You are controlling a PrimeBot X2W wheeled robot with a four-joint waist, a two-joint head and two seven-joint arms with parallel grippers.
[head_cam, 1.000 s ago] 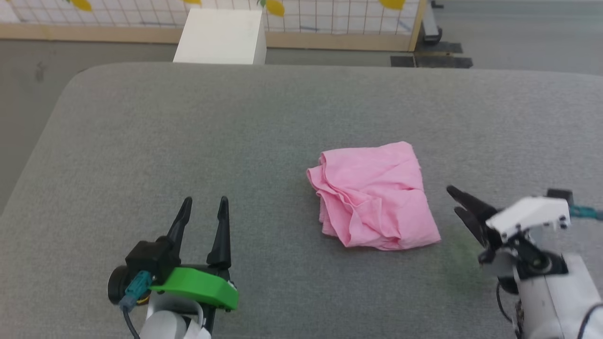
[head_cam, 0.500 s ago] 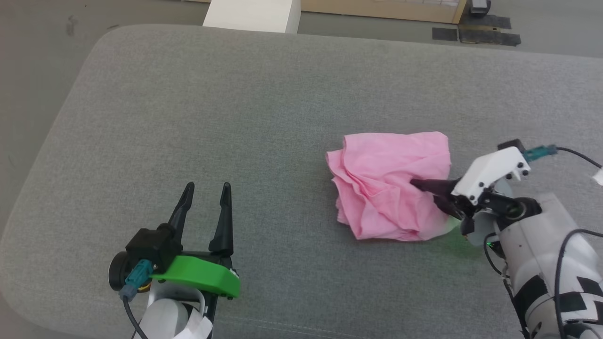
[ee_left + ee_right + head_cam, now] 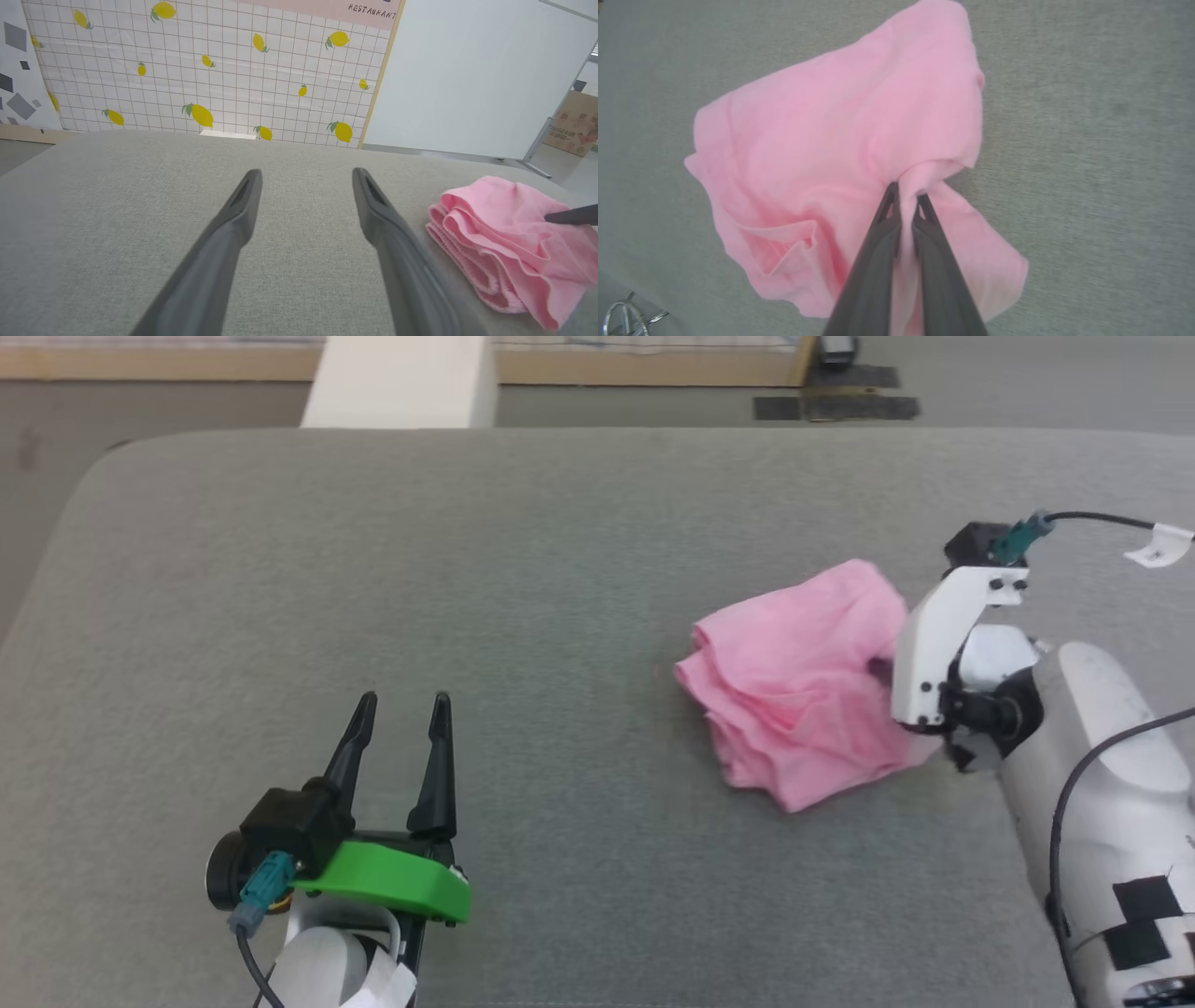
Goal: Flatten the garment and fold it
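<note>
On grey upholstery (image 3: 560, 569), the right end effector (image 3: 906, 196) pinches the garment (image 3: 831, 140).

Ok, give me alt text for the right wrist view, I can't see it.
The right end effector is shut on a pinched fold of the crumpled pink garment, which lies bunched on a grey fabric surface.

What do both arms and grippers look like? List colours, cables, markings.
The left gripper: long tapering dark fingers, black base, green cover, teal connector. The right gripper: same fingers, white bracket, teal plug, black cable with white tag, pale forearm with black squares.
</note>
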